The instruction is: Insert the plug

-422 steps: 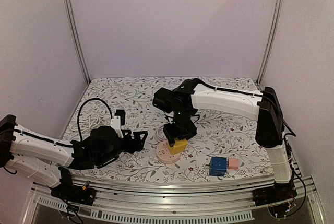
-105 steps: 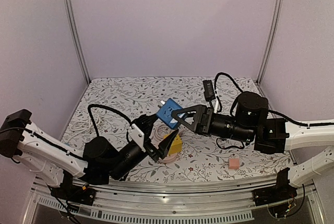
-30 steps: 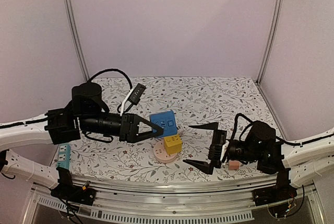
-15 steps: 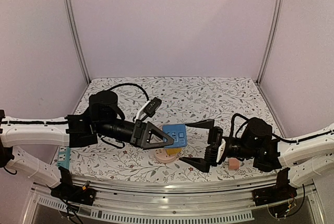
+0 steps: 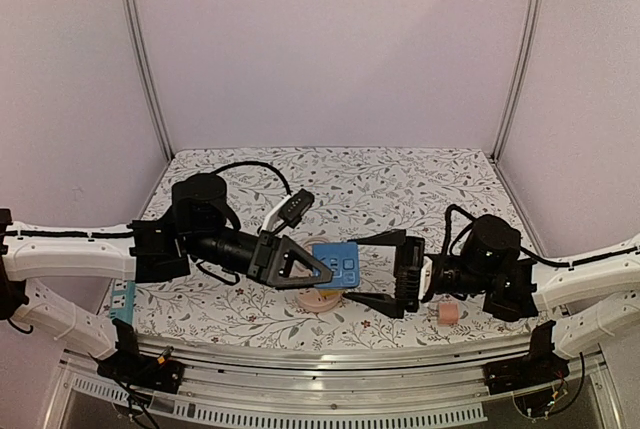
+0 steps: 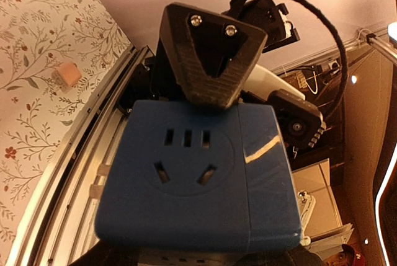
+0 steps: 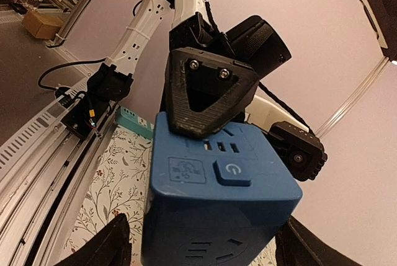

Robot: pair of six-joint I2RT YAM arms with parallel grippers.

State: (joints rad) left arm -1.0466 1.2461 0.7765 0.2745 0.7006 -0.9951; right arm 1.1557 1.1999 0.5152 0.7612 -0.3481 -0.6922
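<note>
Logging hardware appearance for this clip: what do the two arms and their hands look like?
The left arm and right arm have white shells with black joint housings. The left hand and right hand are black, with flat triangular fingers; two screw heads show at a finger's wide end. A black cable loops above each wrist.

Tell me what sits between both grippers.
A blue socket cube, shut in the left gripper; the open right gripper surrounds it. Top view shows this.
</note>
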